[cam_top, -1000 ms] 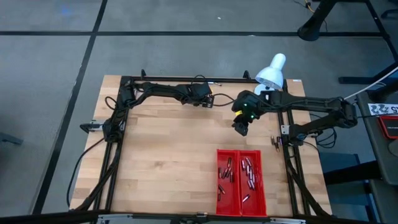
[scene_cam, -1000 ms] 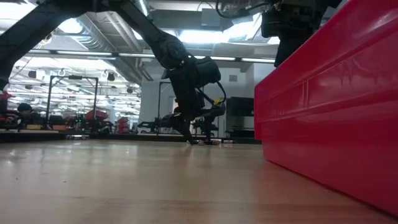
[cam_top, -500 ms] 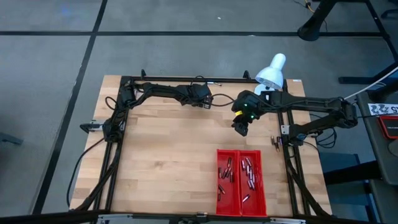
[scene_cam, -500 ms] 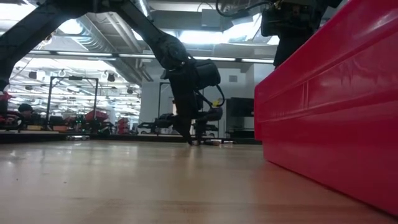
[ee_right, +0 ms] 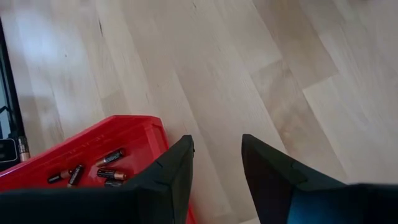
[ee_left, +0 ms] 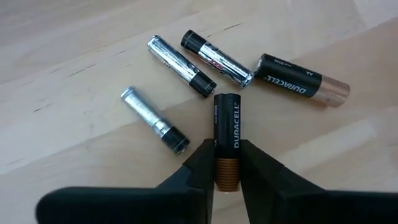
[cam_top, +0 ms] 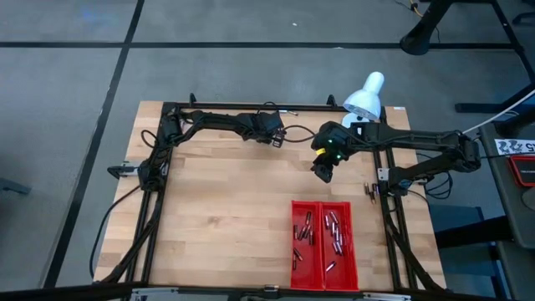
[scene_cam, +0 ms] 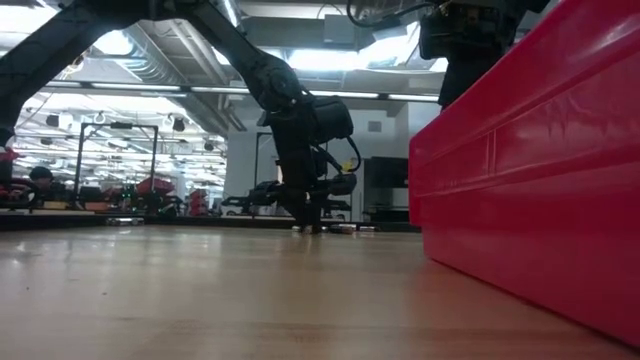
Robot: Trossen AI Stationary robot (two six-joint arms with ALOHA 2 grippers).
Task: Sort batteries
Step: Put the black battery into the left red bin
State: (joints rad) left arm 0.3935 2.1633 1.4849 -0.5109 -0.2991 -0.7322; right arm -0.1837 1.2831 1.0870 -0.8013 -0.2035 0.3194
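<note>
Pale butcher-block wooden counter (cam_top: 226, 209), framed by a dark metal rig, is carrying the items listed here. Left hand (ee_left: 227, 163), dark and two-fingered, is reaching over the far middle of the counter (cam_top: 274, 139) and is pinching its fingers closed on the copper end of a black-and-copper cylindrical Duracell battery (ee_left: 227, 138), which is lying flat on the wood and pointing away from the wrist. Loose batteries are lying on the counter just beyond that cell: a silvery cell with a dark end (ee_left: 154, 119) is sitting to one side, apart from the held one; a second silver-and-black cell (ee_left: 181, 66) and a black cell with a red-marked silver wrapper (ee_left: 216, 58) are lying side by side at a slant, close together; a larger black-and-copper Duracell cell (ee_left: 301, 80) is lying just beside the tip of the red-marked one. Right hand (ee_right: 216, 163) is hovering above bare wood right of the counter's far middle (cam_top: 323, 170), its two dark fingers standing apart and gripping nothing. Red rectangular plastic tray with two compartments (cam_top: 323, 280) is sitting near the counter's front right, well apart from both hands; both compartments are holding scattered sorted batteries (cam_top: 334, 230). White dome-shaded lamp (cam_top: 365, 96) is standing at the far right edge of the counter.
</note>
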